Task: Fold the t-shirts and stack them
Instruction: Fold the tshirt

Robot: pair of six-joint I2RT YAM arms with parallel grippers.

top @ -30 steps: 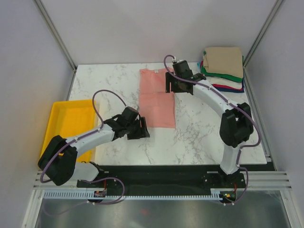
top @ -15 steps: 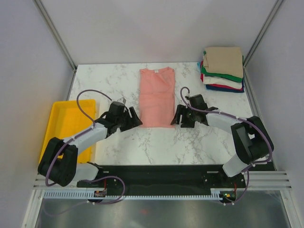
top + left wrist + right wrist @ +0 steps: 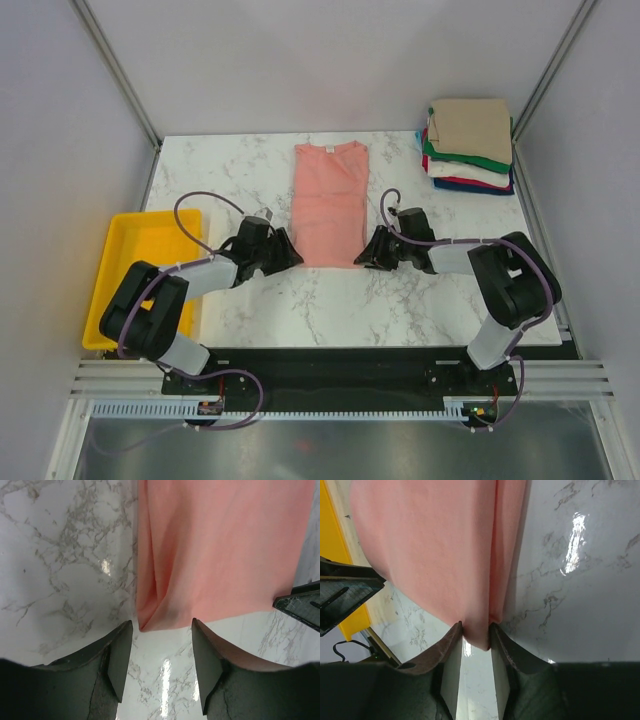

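- The salmon-pink t-shirt [image 3: 328,205] lies flat on the worktop [image 3: 220,180], folded into a long strip with its collar at the far end.
- The left pincer [image 3: 162,630] is wide apart at the strip's near left corner (the cloth tip sits just ahead of the gap).
- The right pincer [image 3: 476,630] is narrowly apart, with the near right corner between its tips.
- The folded t-shirts [image 3: 468,145] are stacked far right, tan on top.

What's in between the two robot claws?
The near end of the pink t-shirt lies between the left gripper and the right gripper, as the top view shows.
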